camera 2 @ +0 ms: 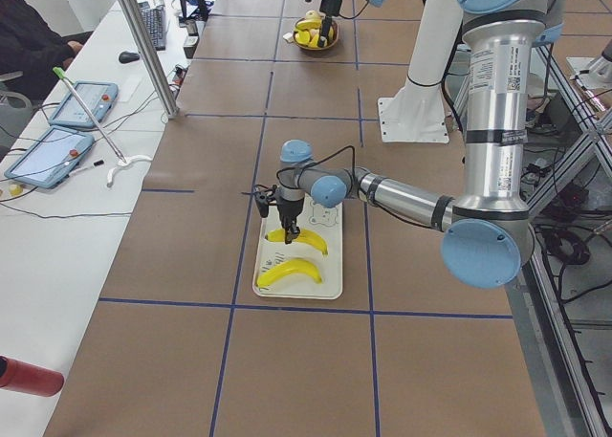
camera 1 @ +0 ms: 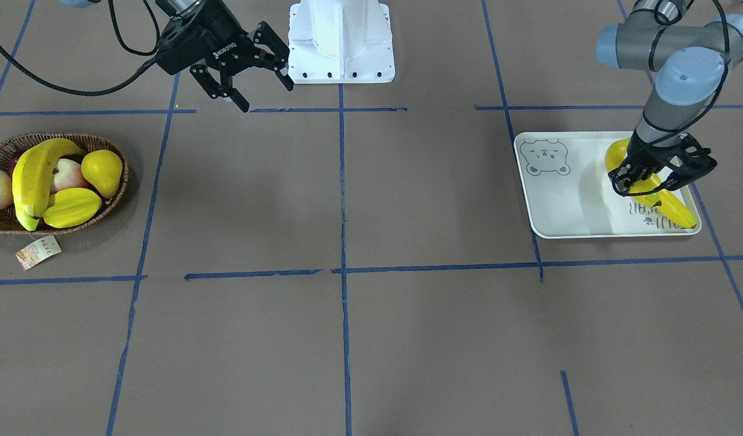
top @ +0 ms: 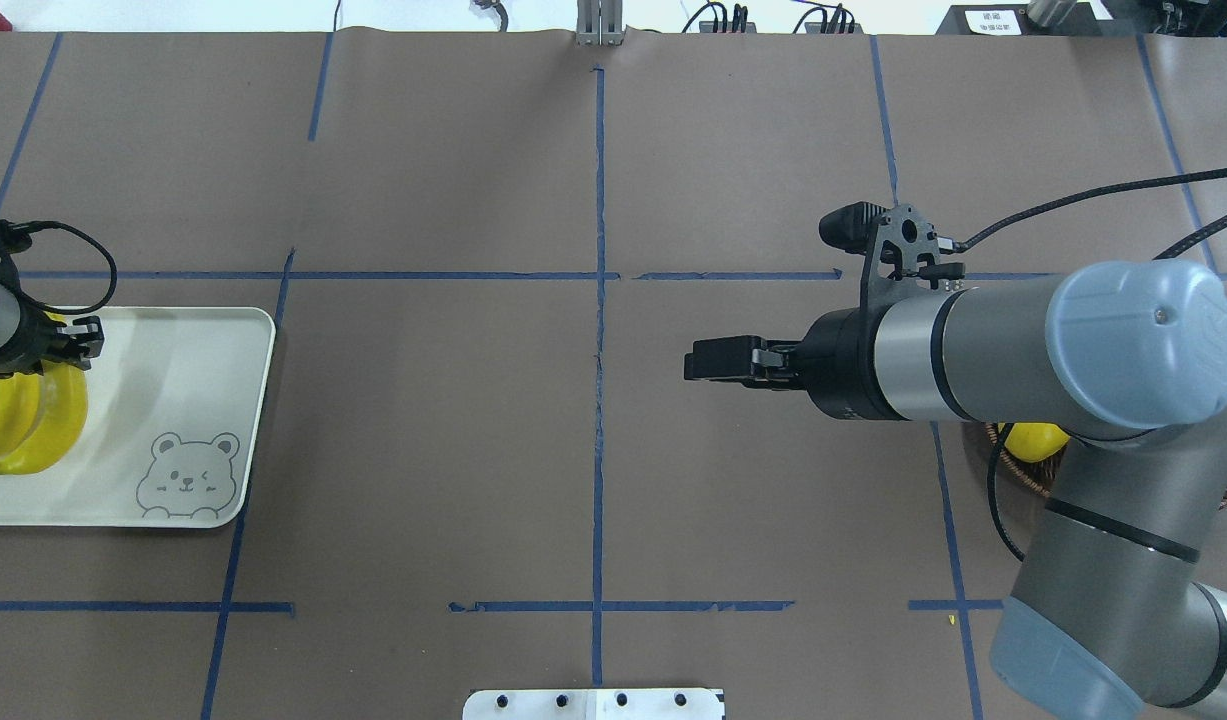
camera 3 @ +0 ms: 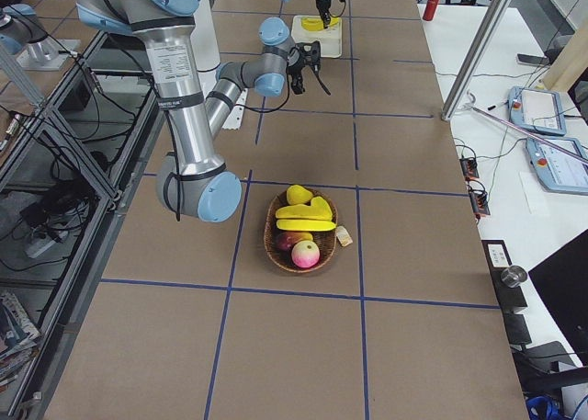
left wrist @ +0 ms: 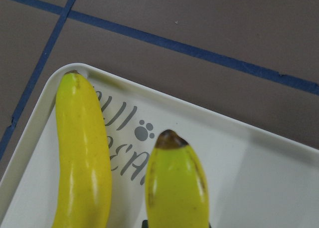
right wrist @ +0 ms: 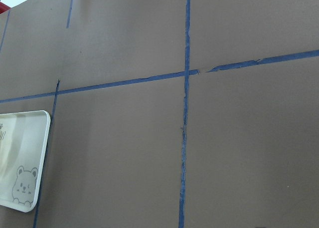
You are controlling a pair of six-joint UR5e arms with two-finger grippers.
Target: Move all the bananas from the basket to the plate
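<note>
Front view: we find the right gripper (camera 1: pixel 259 75) spread wide and empty. The left gripper (camera 1: pixel 650 181) is a little above the plate (camera 1: pixel 559 206), fingers closed on one of the bananas (camera 1: pixel 674 211).
Left wrist view: we see one banana on the plate and another held above it.
Right side view: other bananas (camera 3: pixel 303 219) lie in the basket (camera 3: pixel 269 236).

Well apart from the plate (top: pixel 193 370), the basket (top: pixel 1028 472) lies almost wholly under the right arm (top: pixel 1023 340) in the overhead view. Only a wicker sliver and one yellow fruit (top: pixel 1035 438) of untellable kind show. The plate runs off that view's left edge, cutting the bananas (top: pixel 53 430) there. Over the plate, the left gripper (camera 1: pixel 647 184) masks part of a banana, and the bananas cover some lettering (left wrist: pixel 124 153).
</note>
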